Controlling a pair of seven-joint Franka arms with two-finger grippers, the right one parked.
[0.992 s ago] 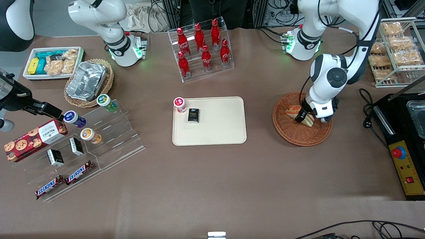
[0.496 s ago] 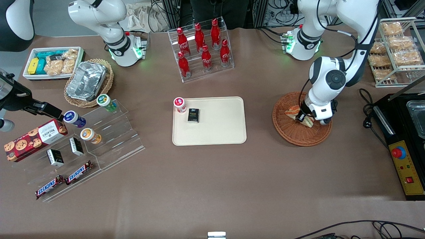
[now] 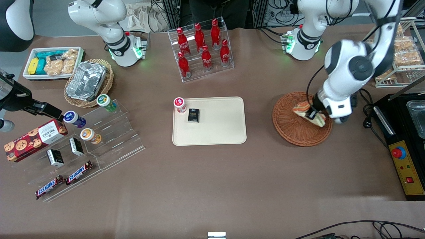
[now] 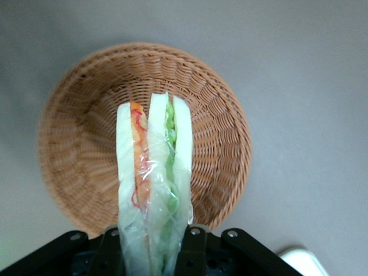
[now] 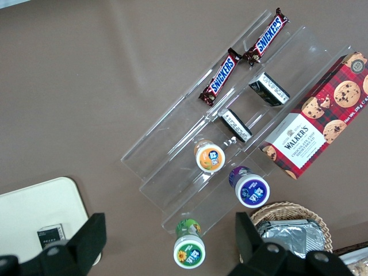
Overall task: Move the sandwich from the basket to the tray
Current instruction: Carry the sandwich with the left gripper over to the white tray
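So here we've got the sandwich (image 4: 154, 184) pinched in our left gripper (image 3: 313, 114), fingers pressed onto the two outer bread faces so the wedge stands on edge with the filling layers showing between them. That makes sense for something this soft: squeezing across the flat bread sides spreads the load, while grabbing it by the cut edges would probably just splay the layers apart. It's wrapped in clear film, which we'd guess helps it stay in one piece but may also make it a bit slippery. In the wrist view the reddish-brown basket (image 4: 75, 115) sits well below the sandwich, with its woven floor visible all around the wedge, so we read it as lifted clear of the weave and hanging above the basket, not resting in it. From the front, the gripper hangs over the part of the basket (image 3: 289, 129) toward the working arm's end of the table. The tray (image 3: 225, 129) is well apart from it, out in the middle of the table, and two of its spots are taken: a small red-capped jar (image 3: 179, 104) right at one corner and a little black box (image 3: 193, 115) just beside it. Most of the tray is bare, so we'd aim for the open stretch on the basket's side to avoid bumping either one. Pick looks done, carry and drop not yet. Main worry is the wedge slipping in the film or tipping over on release.
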